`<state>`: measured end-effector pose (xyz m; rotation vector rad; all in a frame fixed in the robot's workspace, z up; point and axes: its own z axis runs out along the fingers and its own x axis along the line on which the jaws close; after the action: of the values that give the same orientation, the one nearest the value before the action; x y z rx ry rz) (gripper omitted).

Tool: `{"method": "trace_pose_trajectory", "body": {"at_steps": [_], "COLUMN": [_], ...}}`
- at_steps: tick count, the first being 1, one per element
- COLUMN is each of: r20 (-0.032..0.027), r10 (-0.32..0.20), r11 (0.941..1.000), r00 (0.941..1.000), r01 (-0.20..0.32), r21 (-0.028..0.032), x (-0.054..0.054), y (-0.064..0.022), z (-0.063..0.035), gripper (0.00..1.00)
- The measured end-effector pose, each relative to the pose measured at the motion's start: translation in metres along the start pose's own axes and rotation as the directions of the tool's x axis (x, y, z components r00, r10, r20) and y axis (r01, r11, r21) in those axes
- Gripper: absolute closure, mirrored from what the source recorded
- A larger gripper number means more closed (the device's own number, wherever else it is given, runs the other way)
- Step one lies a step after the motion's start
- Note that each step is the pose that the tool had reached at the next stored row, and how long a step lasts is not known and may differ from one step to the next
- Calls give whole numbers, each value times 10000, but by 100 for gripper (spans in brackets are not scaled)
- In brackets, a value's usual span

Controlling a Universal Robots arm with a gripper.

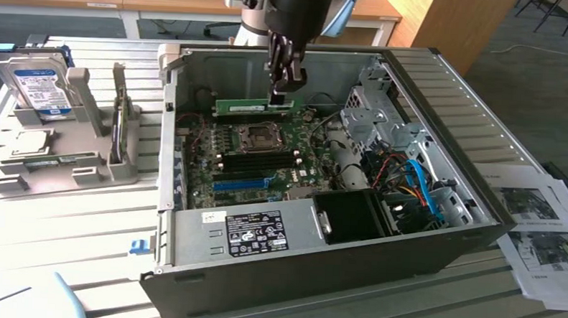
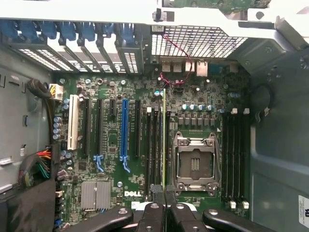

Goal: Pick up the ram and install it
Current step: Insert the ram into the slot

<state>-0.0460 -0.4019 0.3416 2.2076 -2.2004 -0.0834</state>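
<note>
Over the motherboard, gripper clamped on the ram, inside open case

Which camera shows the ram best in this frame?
The exterior view: the ram shows its long green face, held at one end by the tool above the motherboard. In the wrist view the ram is edge-on, a thin green strip.

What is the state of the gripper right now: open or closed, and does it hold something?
Gripper: closed, holding the ram by one end, inside the open computer case.
</note>
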Motion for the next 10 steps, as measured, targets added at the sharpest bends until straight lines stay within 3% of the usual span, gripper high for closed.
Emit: {"method": "trace_pose_trajectory", "body": {"at_steps": [10], "r20": [0], "r10": [0], "r11": [10000], "r00": [10000], "r01": [0], "r21": [0], "x": [2], "y": [-2], "z": [38], "gripper": [89]}}
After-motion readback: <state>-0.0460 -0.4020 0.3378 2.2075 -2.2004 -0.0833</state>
